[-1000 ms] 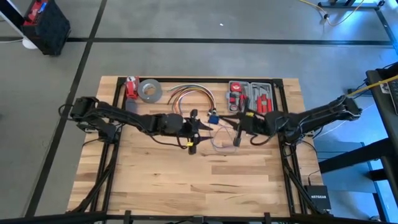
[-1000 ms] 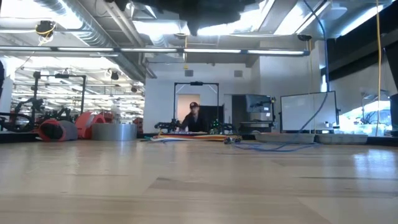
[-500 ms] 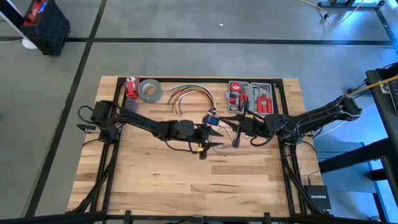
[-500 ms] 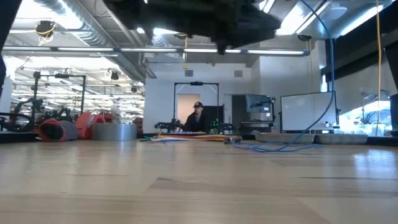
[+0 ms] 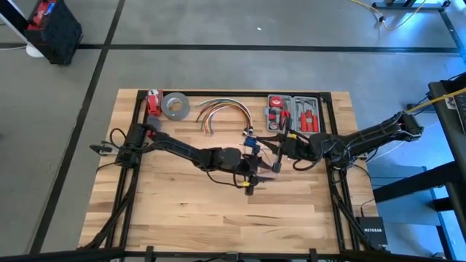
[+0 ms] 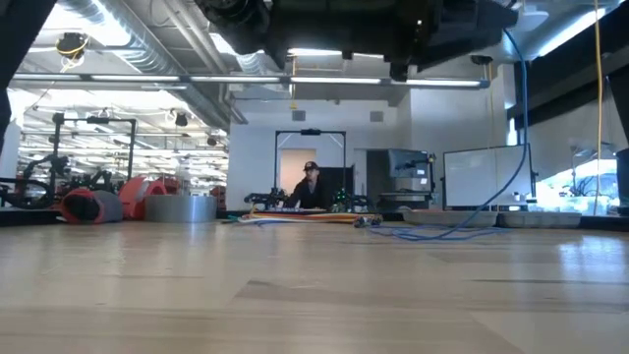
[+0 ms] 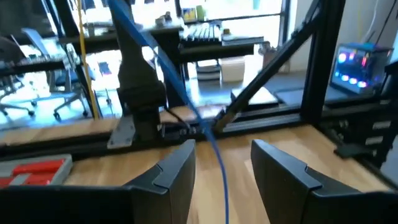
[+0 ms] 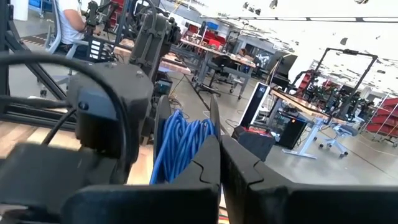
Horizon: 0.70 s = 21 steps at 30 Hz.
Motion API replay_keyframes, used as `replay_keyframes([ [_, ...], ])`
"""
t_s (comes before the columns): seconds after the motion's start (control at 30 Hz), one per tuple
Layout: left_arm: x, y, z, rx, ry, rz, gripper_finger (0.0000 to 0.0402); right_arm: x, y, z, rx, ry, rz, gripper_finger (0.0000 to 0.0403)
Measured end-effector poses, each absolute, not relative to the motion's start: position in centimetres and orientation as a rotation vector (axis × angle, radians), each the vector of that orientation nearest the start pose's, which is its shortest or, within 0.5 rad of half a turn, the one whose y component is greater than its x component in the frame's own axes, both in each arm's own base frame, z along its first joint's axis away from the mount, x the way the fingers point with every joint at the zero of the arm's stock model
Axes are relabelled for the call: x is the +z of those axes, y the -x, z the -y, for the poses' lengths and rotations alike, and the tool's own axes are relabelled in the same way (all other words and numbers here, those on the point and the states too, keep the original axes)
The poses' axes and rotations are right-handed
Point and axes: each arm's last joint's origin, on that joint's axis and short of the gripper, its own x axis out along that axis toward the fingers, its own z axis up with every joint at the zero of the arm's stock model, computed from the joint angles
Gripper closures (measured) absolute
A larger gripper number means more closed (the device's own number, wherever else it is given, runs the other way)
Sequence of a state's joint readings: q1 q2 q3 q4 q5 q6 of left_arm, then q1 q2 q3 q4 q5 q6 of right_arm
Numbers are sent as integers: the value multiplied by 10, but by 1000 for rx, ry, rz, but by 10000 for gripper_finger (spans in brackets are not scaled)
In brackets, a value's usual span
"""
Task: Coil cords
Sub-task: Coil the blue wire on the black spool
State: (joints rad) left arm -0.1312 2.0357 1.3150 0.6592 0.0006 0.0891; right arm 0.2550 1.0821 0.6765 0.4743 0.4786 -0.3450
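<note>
The cords are one thin bluish wire. In the high view a loop of it (image 5: 256, 155) lies at the table's middle, with a small blue bunch of the cord on its far side. My right gripper (image 5: 276, 161) is shut, with a bunch of blue strands (image 8: 180, 146) beside its fingers. My left gripper (image 7: 224, 158) stands open and level just left and near of it (image 5: 266, 175). One run of the cord (image 7: 186, 102) slants down between the left fingers. I cannot tell whether it touches them. My right gripper is shut on the cords. Several blue strands (image 8: 184, 142) are bunched against the side of one finger (image 8: 208, 168). The fingers themselves hide where they pinch. They lie level, coming from the table's right, and the bunch is held above the table.
A tool case (image 5: 293, 114) with red-handled tools stands at the far right. An arched bundle of orange and red cables (image 5: 222, 109), a grey tape roll (image 5: 175, 105) and a red item (image 5: 153, 102) line the far edge. The near half is bare wood. A person (image 6: 312, 185) sits beyond the table.
My left gripper has travelled toward the table's right and near edges and sunk a little, closing in on my right gripper and the cord. It has stayed open. My right gripper has kept still.
</note>
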Motion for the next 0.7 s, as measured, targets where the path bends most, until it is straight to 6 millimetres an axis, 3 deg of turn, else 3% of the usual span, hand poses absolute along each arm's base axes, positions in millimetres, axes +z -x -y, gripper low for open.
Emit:
replay_keyframes([
  [0.37,223,-455,59,-93,-61,1,260,302,-234,-47,-232,318,26,402],
  [0.47,222,-455,59,-90,-93,-4,298,302,-234,-47,-232,318,26,402],
  [0.6,221,-455,58,-90,-129,-17,379,302,-234,-47,-232,319,26,402],
  [0.7,215,-455,56,-53,-173,-77,391,301,-234,-47,-228,320,23,402],
])
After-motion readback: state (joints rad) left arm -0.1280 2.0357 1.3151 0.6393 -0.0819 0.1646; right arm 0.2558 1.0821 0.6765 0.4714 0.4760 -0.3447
